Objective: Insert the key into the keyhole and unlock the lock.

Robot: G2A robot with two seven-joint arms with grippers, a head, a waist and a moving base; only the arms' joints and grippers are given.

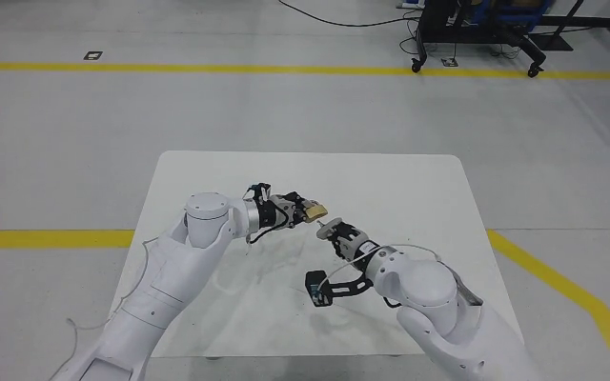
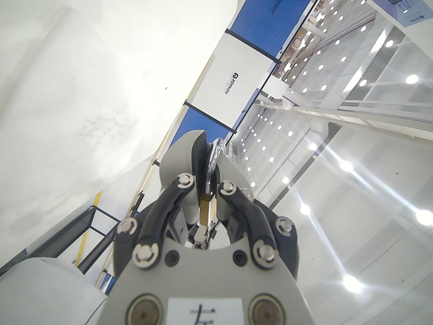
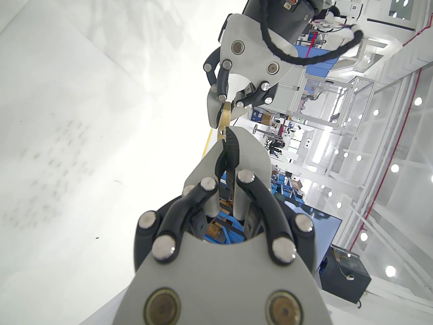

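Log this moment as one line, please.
left gripper: shut on lock | right gripper: shut on key | key tip at lock, insertion unclear

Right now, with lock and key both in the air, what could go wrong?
The lock is only pinched by the left gripper above the table; a push from the key could tilt it or make it slip. Little of the key shows past the right gripper, so it may meet the lock off-line.

Bright, even overhead light. Table (image 1: 400,181) washed near white in wrist views, faint soft shadows on it. Ceiling lamps (image 2: 345,166) flare into streaks in left wrist view. Strong fisheye bending at wrist-view edges.
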